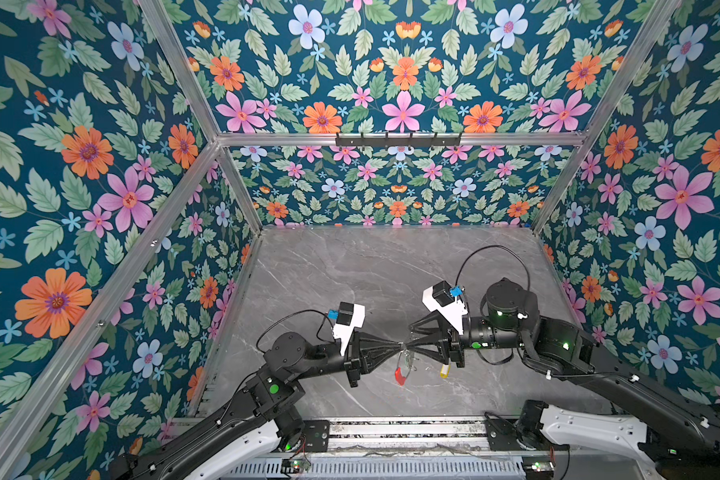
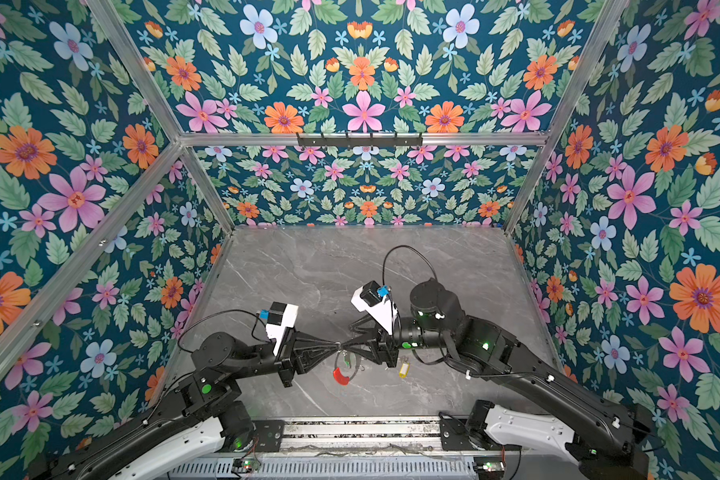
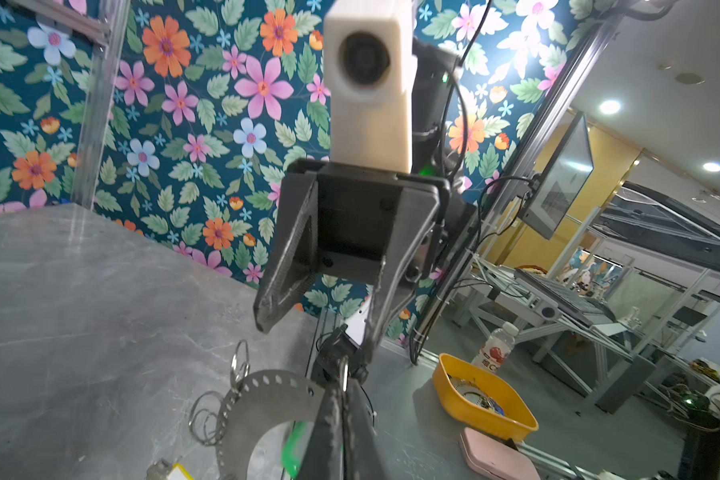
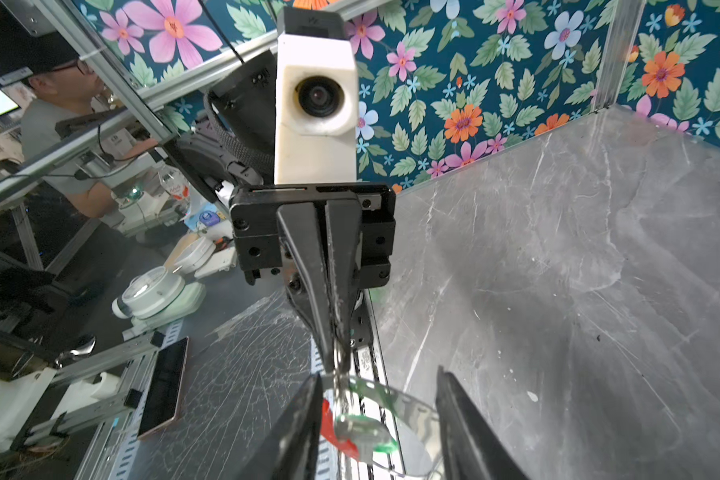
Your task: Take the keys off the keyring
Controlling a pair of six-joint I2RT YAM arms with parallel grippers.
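The left gripper (image 1: 398, 345) is pinched tight on the rim of the keyring (image 3: 267, 392). This single grey ring with a red sleeve (image 1: 399, 376) hangs over the tabletop (image 1: 350, 270), mid front edge. The right gripper (image 4: 379, 371) straddles it half parted, gripping nothing. Two keys: the green-tagged key (image 4: 362, 430) at the ring, the yellow-tagged key (image 1: 444, 370) on the tabletop.

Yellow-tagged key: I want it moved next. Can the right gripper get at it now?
Probably yes. The yellow-tagged key lies bare on the table, apart from the keyring, and the right gripper is open. It sits near that arm's wrist, though, so the arm must pull back first.
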